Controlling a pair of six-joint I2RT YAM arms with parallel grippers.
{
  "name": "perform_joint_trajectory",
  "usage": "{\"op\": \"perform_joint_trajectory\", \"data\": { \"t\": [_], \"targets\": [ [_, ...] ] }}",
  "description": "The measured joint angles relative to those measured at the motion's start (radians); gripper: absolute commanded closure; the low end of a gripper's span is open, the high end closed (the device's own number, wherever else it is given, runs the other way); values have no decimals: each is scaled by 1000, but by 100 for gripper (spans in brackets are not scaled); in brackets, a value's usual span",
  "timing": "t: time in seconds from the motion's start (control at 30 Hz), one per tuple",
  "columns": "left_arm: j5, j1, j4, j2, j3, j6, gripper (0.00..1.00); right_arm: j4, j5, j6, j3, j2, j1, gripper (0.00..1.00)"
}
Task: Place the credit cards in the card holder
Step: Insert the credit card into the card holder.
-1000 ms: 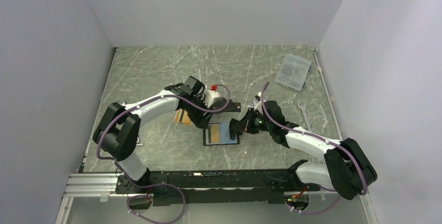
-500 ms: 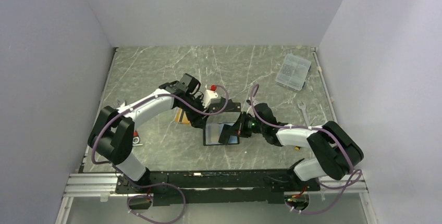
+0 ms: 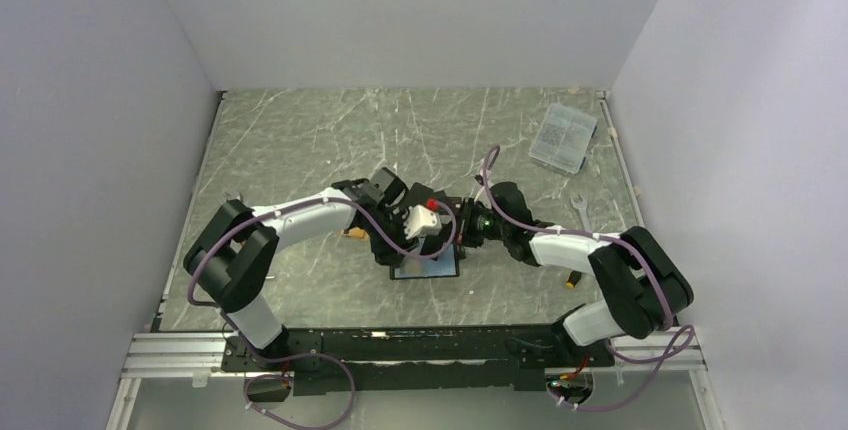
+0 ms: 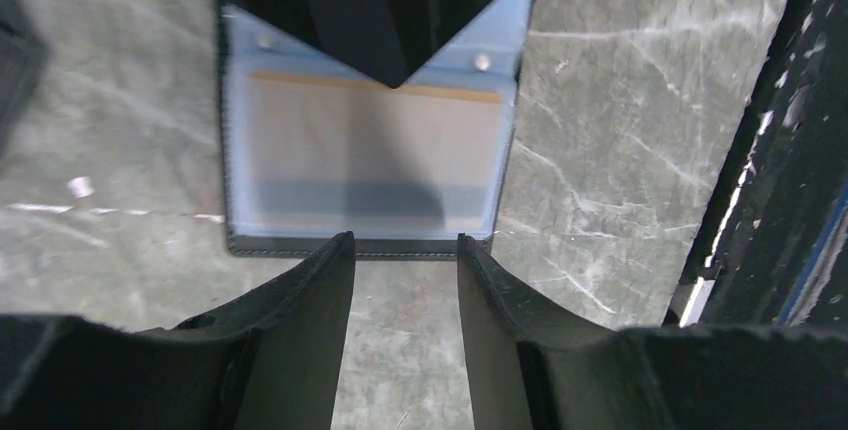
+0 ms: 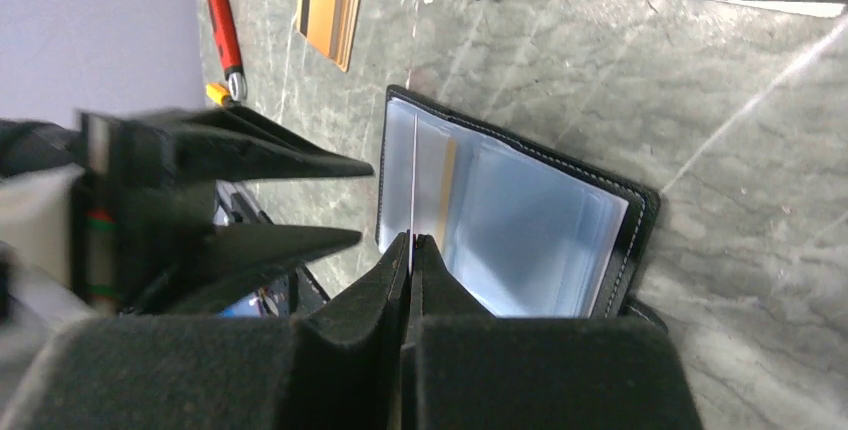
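My right end effector pinches a black card over the card holder, which lies open on the counter. My left end effector gapes empty. The orange card looks stiff and slick, so I'd grip its edge.

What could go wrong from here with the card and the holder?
The right tool pinches the black card by one thin edge, corner first over the card holder; it may twist and not go in. The open left tool hovers close; the two may collide.
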State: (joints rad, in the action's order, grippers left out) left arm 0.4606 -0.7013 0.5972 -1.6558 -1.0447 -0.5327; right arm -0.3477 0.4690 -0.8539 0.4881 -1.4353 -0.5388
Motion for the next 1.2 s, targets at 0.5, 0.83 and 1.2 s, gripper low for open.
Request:
{"op": "perform_joint_trajectory", "data": {
  "t": [0.5,0.83,1.2],
  "targets": [
    [-129,-50,-114,3,93,-51,56,-80,84,0,2,-106,11,100],
    [-154,-56,-135,10,106,-66,58,-124,87,-12,-29,-106,13,100],
    [-153,-56,-137,11,109,-77,58,-163,85,-15,-40,-121,15,100]
  ]
}}
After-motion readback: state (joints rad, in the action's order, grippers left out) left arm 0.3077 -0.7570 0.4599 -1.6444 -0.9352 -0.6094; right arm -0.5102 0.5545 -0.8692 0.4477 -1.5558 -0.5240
